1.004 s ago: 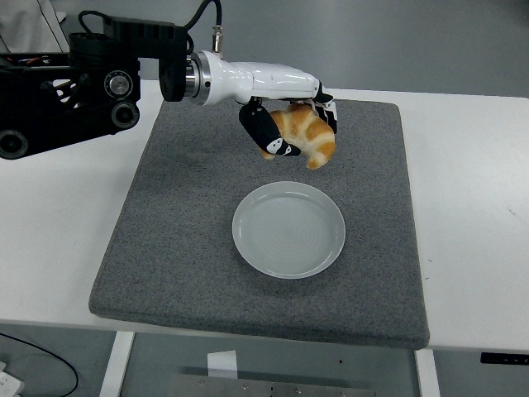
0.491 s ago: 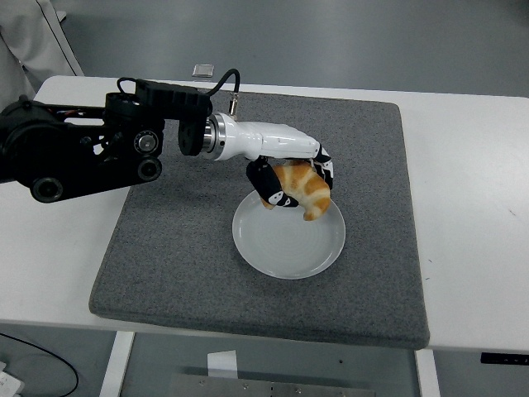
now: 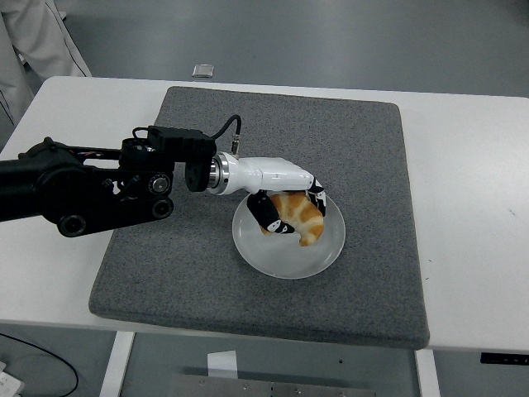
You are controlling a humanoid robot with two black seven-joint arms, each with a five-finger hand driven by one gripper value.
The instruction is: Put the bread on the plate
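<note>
**Bread held low over the plate**

The white table (image 3: 471, 207) is seen spread across the view, and most of its middle is covered by a grey mat (image 3: 165, 248). The mat is taken as the landmark here. From beyond its left edge the left arm (image 3: 91, 190) is brought in, black at the elbow, white at the forearm, and is stretched across to the mat's centre. There the plate (image 3: 281, 263) is found, pale and round, lying flat on the mat. At the plate's far half the left hand (image 3: 288, 208) is seen, and its fingers are closed around the bread (image 3: 299, 218). The bread, golden and curved, is held within the plate's rim; whether it is touching the plate's surface cannot be told. Beyond the mat's far-left corner, a small grey object (image 3: 202, 70) is spotted on the floor.
</note>
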